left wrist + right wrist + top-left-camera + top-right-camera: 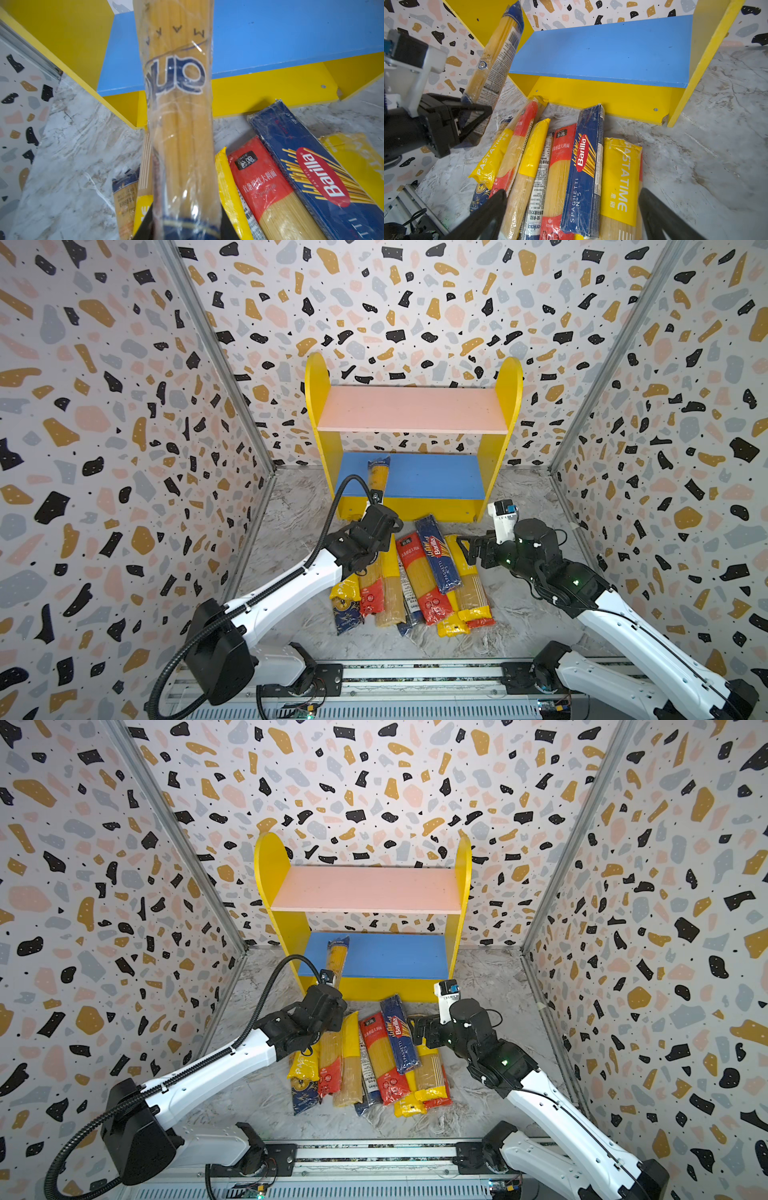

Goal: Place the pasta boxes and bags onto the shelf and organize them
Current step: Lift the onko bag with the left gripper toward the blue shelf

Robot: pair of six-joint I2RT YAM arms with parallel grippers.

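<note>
Marbled tabletop (291, 506): a clear spaghetti bag (379, 472) is clamped at its near end by the left gripper (475, 118), its long axis aimed far over the left of the blue lower board (432, 477). The right gripper (467, 549) is spread wide, empty.

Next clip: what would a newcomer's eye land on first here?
The yellow-sided shelf stands at the back; the left pincer, shut on a clear spaghetti bag, holds its far end over the blue lower board. In front, a heap of pasta packs lies on the marble floor, the open right pincer above its right side.
</note>
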